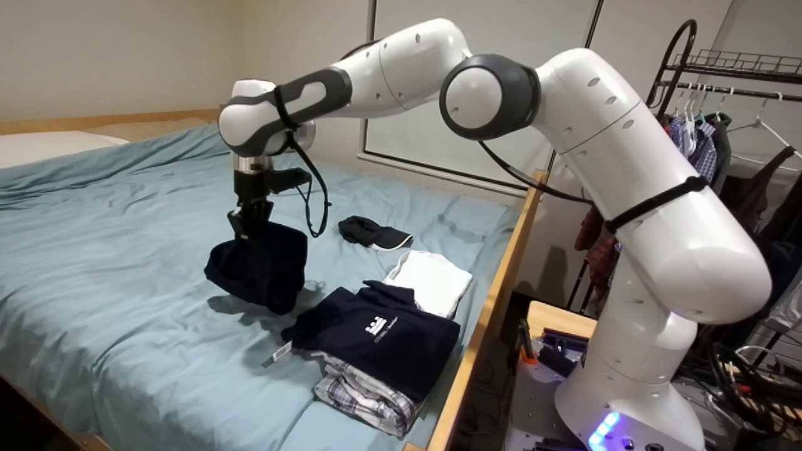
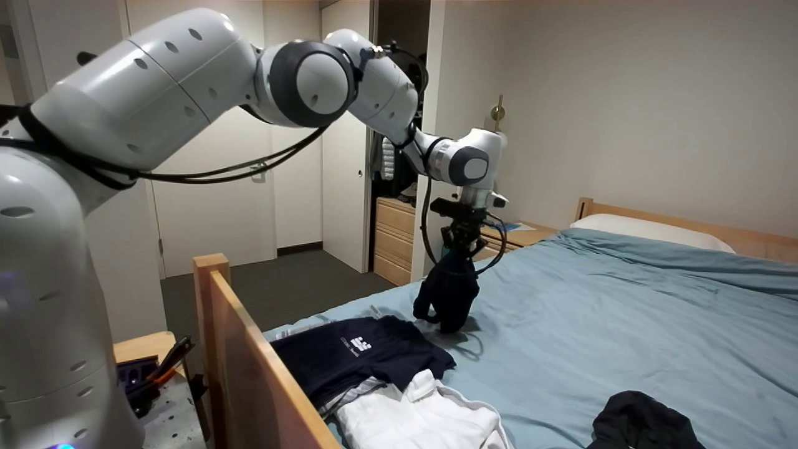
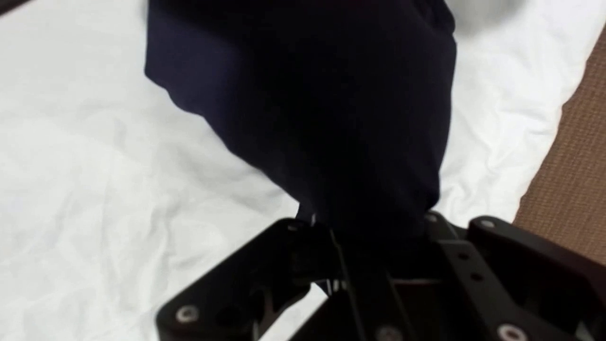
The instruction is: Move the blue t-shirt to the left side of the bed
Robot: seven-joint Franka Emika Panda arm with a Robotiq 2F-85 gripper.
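Clothes rack (image 1: pixel 739 75) is shown only in an exterior view; navy garment (image 1: pixel 281 263) is pinched by the gripper (image 1: pixel 252 220), exact gap obscured.

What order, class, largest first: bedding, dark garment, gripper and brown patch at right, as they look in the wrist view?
Bedding
Dark garment
Gripper
Brown patch

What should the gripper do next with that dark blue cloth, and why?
Probably lower the dark blue cloth slightly, to settle it before release: the gripper pinches it, and it hangs beside the folded navy shirt, its lower end close to the bed, though whether it touches is unclear.
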